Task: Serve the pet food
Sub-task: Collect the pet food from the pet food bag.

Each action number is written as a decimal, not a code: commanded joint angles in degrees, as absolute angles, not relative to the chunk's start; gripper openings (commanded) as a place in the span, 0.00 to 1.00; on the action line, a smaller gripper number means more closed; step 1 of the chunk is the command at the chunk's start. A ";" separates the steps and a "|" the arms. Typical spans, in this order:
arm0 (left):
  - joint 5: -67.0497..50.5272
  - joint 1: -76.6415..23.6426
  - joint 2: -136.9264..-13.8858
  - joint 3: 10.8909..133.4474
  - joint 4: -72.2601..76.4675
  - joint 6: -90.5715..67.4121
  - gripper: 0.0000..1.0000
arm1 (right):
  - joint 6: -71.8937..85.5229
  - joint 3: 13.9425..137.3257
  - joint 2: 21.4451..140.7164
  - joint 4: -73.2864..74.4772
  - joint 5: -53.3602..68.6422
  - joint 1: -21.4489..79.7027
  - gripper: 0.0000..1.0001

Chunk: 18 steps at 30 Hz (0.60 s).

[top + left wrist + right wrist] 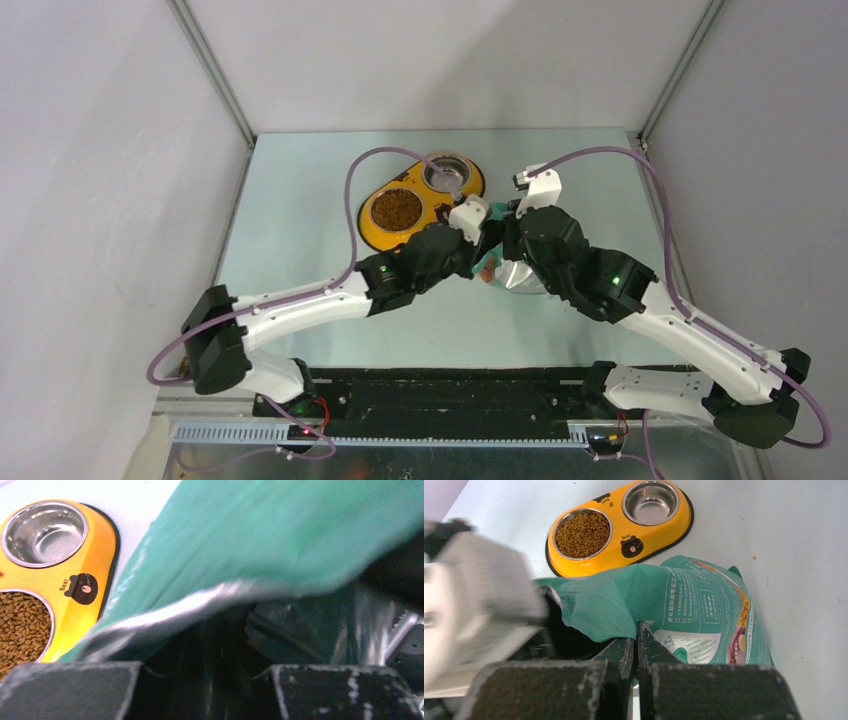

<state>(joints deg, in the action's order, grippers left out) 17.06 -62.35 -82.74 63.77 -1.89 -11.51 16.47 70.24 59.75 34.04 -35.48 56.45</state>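
Pet food: loose brown kibble, filling one bowl of yellow feeder on desk; second bowl bare steel. More perhaps inside teal bag, unseen. Likely light, dry, free-running; scatters and rolls. No pinching direct: better scooped, or poured by gripping bag. Right claw: pinched tight on bag rim. Left claw: fingers at bag mouth; holding anything, cannot tell.

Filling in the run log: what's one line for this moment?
right gripper: shut on bag rim | left gripper: at bag mouth, grip unclear | kibble: in feeder | second bowl: empty
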 commanded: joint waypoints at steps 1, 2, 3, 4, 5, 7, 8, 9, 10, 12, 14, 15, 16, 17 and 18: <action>11.52 -63.73 -73.79 56.21 8.91 -12.19 0.00 | 17.27 71.02 56.23 33.17 -40.09 53.35 0.00; 11.60 -64.03 -70.70 55.35 8.98 -12.34 0.00 | 17.20 71.02 56.19 33.33 -40.08 53.13 0.00; 11.30 -64.30 -69.27 53.76 8.60 -12.47 0.00 | 16.83 71.02 56.17 33.78 -40.04 52.81 0.00; 10.67 -64.54 -66.45 53.07 8.30 -12.39 0.00 | 16.63 71.02 56.17 34.11 -39.98 52.73 0.00; 10.56 -65.16 -65.22 51.83 7.85 -12.13 0.00 | 16.22 71.06 56.10 34.15 -39.99 52.43 0.00; 10.68 -66.22 -61.64 50.24 6.66 -11.17 0.00 | 15.49 71.02 56.08 34.51 -39.66 52.07 0.00; 11.28 -66.46 -59.64 49.69 5.88 -10.90 0.00 | 15.30 71.02 56.03 34.82 -39.51 52.01 0.00; 11.44 -66.76 -58.69 49.37 4.46 -10.86 0.00 | 14.81 71.02 56.00 35.05 -39.37 51.92 0.00; 12.11 -66.87 -56.88 48.68 3.72 -10.93 0.00 | 14.61 71.02 55.99 35.31 -39.28 51.89 0.00; 12.92 -67.08 -54.34 47.53 1.83 -10.77 0.00 | 14.08 71.02 55.99 35.55 -39.09 51.86 0.00; 13.30 -67.19 -51.90 46.51 -1.23 -10.25 0.00 | 13.60 71.02 55.87 35.78 -38.89 51.86 0.00; 13.39 -67.34 -51.18 46.15 -1.93 -9.96 0.00 | 13.33 71.02 55.84 35.73 -38.68 51.83 0.00; 13.29 -67.46 -49.62 45.22 -2.79 -9.37 0.00 | 13.11 71.02 55.77 35.65 -38.59 51.84 0.00; 12.79 -67.47 -48.80 44.67 -3.02 -9.03 0.00 | 13.06 71.02 55.75 35.67 -38.54 51.81 0.00; 12.72 -67.57 -47.27 43.75 -3.46 -8.70 0.00 | 12.78 71.02 55.73 35.53 -38.52 51.84 0.00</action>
<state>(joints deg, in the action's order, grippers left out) 14.72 -66.35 -52.21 45.89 0.03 -10.76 15.31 70.15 57.04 35.48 -33.17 52.93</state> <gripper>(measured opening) 0.257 0.020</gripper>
